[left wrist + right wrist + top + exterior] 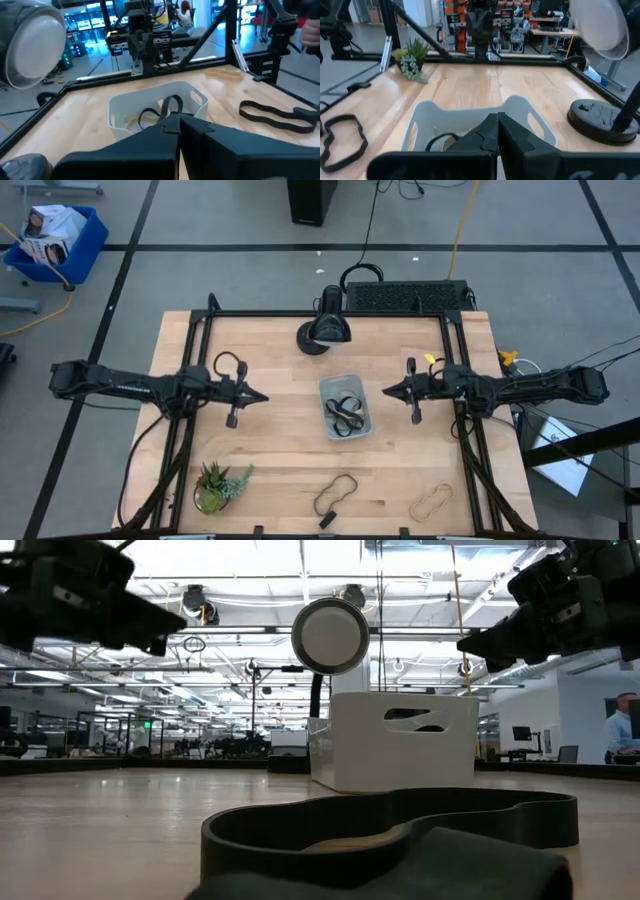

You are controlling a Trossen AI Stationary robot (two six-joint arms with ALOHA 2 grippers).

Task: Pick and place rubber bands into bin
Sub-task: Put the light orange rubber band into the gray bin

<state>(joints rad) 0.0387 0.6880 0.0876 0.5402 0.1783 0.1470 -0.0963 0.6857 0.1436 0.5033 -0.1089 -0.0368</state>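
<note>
Wooden bench [270,450] bordered by a black frame [330,314]. Desk lamp [326,330] with round black base at the far edge, centre; small potted plant [218,486] at the near left corner. Blue crate [58,242] holding boxes on the floor, well beyond the far left corner.

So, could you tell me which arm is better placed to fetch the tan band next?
Probably the right. The tan band lies at the table's front on the right arm's side, nearer the right gripper than the left gripper. Both hover beside the bin, jaws shut and empty.
</note>
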